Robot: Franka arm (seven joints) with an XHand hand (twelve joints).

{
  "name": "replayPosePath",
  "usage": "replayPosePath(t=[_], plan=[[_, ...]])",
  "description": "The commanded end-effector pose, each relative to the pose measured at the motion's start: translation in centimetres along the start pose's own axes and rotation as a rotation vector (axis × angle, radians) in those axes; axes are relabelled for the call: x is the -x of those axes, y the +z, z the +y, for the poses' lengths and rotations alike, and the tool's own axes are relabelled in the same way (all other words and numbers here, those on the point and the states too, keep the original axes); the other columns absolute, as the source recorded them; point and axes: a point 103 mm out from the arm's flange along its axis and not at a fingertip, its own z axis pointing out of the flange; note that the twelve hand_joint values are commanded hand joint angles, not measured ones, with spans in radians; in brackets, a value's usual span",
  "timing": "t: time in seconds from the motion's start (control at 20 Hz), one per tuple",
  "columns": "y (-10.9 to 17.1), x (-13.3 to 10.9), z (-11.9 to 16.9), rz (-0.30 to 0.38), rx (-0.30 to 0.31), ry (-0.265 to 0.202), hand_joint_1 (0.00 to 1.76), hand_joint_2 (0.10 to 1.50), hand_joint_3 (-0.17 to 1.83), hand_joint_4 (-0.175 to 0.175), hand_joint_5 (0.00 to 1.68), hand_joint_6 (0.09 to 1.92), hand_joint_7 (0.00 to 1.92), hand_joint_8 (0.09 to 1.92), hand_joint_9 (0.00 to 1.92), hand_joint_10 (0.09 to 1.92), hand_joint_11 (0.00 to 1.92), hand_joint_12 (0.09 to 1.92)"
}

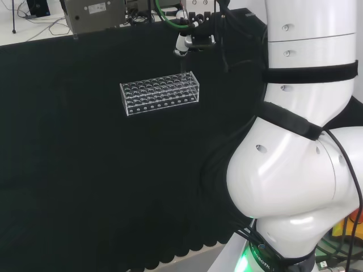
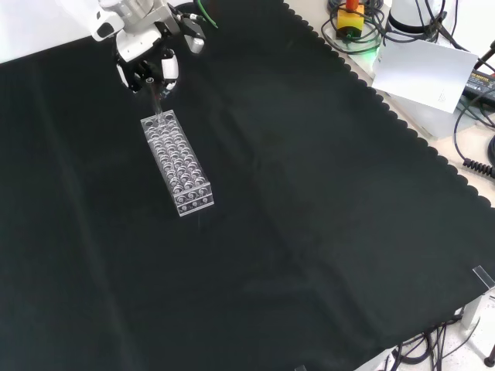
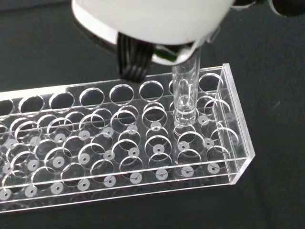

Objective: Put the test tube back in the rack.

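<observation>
One test tube (image 3: 185, 93) upright, pinched in hand (image 2: 147, 66), bottom tip at top plate of clear rack (image 3: 143, 143), near end hole. Best: keep tube vertical, centre over hole, lower slowly, release once seated.

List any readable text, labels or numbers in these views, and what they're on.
None readable.
Rack: clear plastic, no markings.
Test tube in the hand: no graduations or label visible.
White box at the front view's right: a small mark, too small to read.
Grey unit at the head view's top: no legible print.
</observation>
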Motion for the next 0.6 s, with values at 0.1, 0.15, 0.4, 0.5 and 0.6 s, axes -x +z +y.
replayPosePath(t=[0.1,0.15,0.4,0.5,0.6], plan=[[0.4,0.1,0.1,0.001,-0.007,0.004,1.23,0.57,0.77,-0.175,1.37,0.54,1.79,0.44,1.83,0.12,1.55,0.67],[0.5,0.1,0.1,0.0,-0.009,0.004,1.23,0.57,0.77,-0.175,1.37,0.54,1.79,0.44,1.83,0.12,1.55,0.67],[1.1,0.2,0.4,0.007,-0.025,0.005,1.23,0.57,0.77,-0.175,1.37,0.54,1.79,0.44,1.83,0.12,1.55,0.67],[1.5,0.3,0.5,0.009,-0.028,0.004,1.23,0.57,0.77,-0.175,1.37,0.54,1.79,0.44,1.83,0.12,1.55,0.67],[1.9,0.3,0.7,0.007,-0.033,0.002,1.23,0.57,0.77,-0.175,1.37,0.54,1.79,0.44,1.83,0.12,1.55,0.67]])
